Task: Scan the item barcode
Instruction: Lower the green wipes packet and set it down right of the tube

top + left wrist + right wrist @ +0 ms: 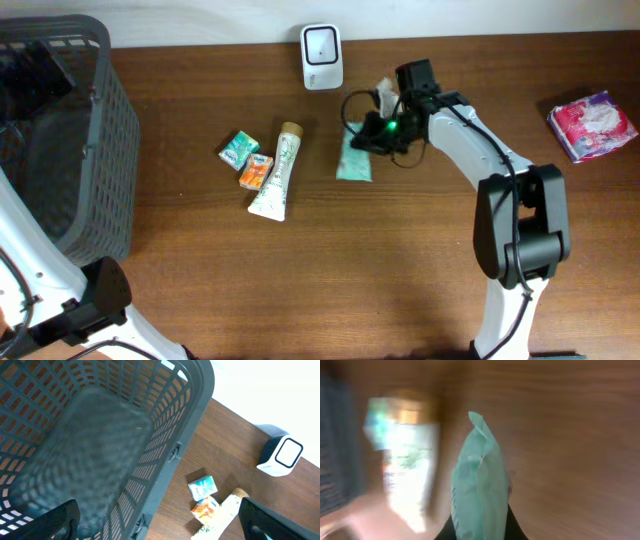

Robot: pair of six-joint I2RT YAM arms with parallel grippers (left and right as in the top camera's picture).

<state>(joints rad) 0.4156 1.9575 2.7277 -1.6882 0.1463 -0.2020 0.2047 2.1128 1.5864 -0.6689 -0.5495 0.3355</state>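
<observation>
- Pale green packet [353,160]: sits near the middle of the wooden surface [400,260], just below and right of the white scanner [322,43]. Whether its far end rests on the wood cannot be told.
- Right jaws: pinched tight on one end of the packet, which stands edge-on between them in the wrist view.
- Handling, as judged: thin soft film, probably light. It is likely to sag, crease and twist, and may be slippery. A pinch at a sealed edge seems best, leaving the printed face free for the scanner.
- Left jaws: spread wide, holding nothing, above the grey basket [190,420].
</observation>
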